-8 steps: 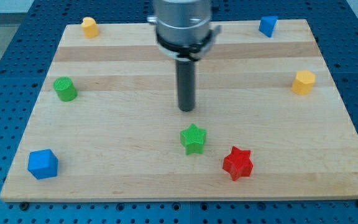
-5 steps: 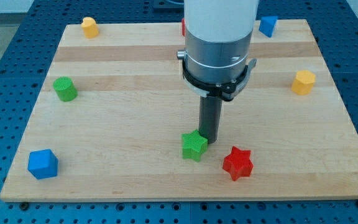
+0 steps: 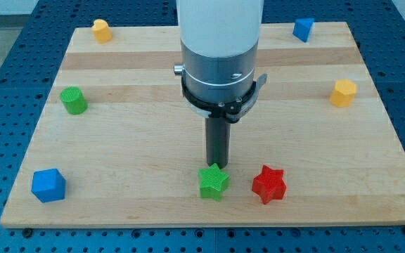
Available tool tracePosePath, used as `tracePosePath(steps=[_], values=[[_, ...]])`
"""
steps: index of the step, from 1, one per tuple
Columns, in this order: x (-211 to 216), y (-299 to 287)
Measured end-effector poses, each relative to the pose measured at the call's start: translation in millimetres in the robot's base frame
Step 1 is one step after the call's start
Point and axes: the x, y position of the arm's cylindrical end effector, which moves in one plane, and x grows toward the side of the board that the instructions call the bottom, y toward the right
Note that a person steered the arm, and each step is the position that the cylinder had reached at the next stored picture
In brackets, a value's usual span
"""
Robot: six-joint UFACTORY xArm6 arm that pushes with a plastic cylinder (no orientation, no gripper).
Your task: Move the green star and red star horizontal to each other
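Observation:
The green star (image 3: pixel 214 183) lies near the view's bottom, a little left of the red star (image 3: pixel 268 184). The two stars sit at about the same height in the view, a short gap apart. My tip (image 3: pixel 217 166) stands just above the green star's top edge, touching or nearly touching it. The arm's wide body hides the board's top middle.
A green cylinder (image 3: pixel 73 100) is at the left. A blue cube (image 3: pixel 48 185) is at the bottom left. A yellow block (image 3: pixel 101 29) is at the top left. A blue block (image 3: pixel 301 29) is at the top right. A yellow hexagonal block (image 3: pixel 343 93) is at the right.
My tip came down the view onto the green star's top and pushed it down and slightly left. The green star now sits level with the red star, which has not moved.

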Motion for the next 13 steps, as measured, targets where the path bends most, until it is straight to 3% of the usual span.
tracePosePath(steps=[2,4,6,7,10,13], values=[[0.0,-23.1],[0.0,-96.7],[50.6,-122.1],[85.1,-90.5],[67.4,52.9],[23.5,51.2]])
